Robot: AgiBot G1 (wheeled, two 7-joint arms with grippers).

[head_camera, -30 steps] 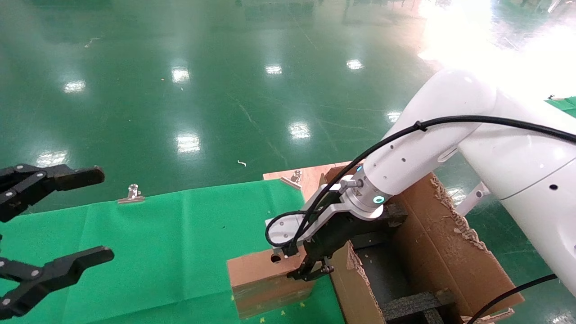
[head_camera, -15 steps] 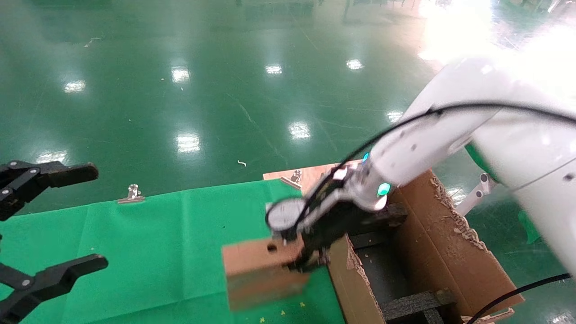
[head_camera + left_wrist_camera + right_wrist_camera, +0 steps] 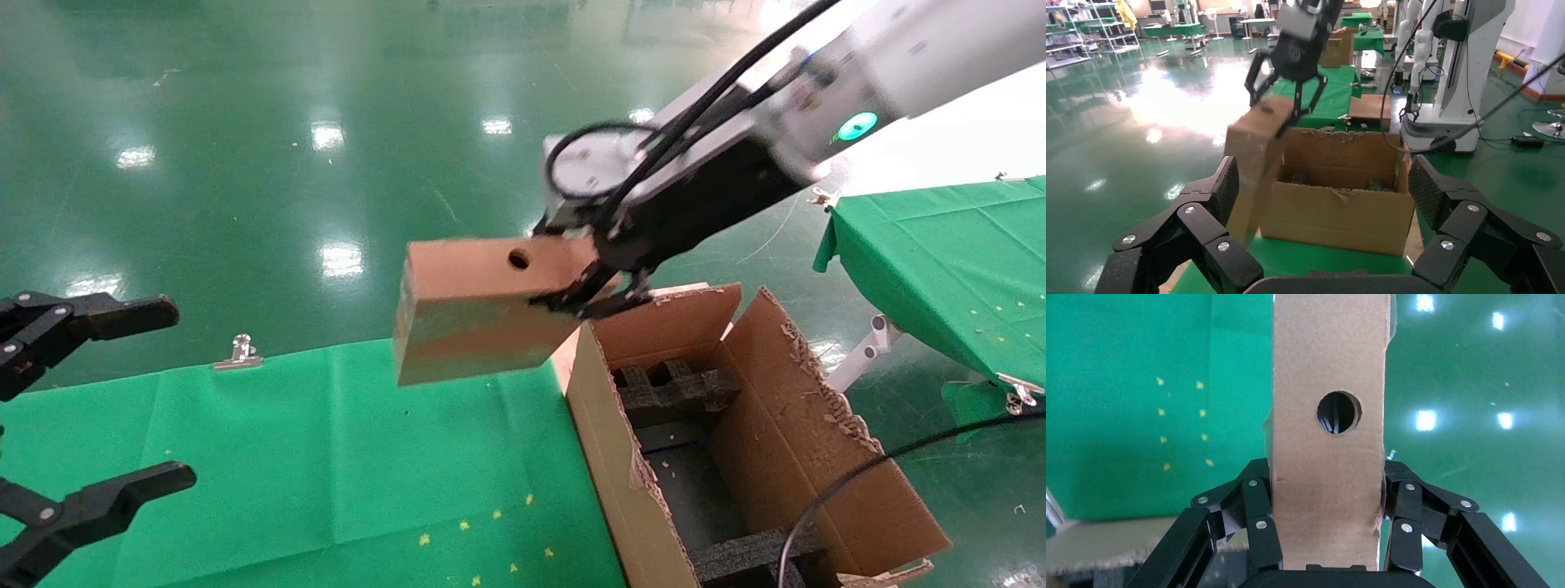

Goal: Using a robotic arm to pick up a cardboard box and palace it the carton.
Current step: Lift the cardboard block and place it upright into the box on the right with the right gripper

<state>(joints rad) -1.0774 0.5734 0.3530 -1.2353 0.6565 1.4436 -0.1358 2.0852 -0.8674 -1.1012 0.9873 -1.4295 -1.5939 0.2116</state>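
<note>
My right gripper (image 3: 592, 294), on the white robotic arm (image 3: 891, 57), is shut on one end of the small brown cardboard box (image 3: 482, 306). It holds the box in the air, above the green table and just left of the carton's (image 3: 609, 441) far corner. In the right wrist view the fingers (image 3: 1257, 508) clamp both sides of the box (image 3: 1327, 465), round hole facing up. The left wrist view shows the box (image 3: 1251, 165) hanging beside the open carton (image 3: 1333, 217). My left gripper (image 3: 163, 392) is open and empty at the far left.
The green cloth table (image 3: 327, 457) has a metal clip (image 3: 239, 353) at its far edge. Black foam inserts (image 3: 670, 388) sit inside the carton. A second green table (image 3: 940, 245) stands at the right. A black cable (image 3: 858, 482) crosses the carton's right flap.
My right arm has lifted the cardboard box off the table. The left gripper has hardly moved.
</note>
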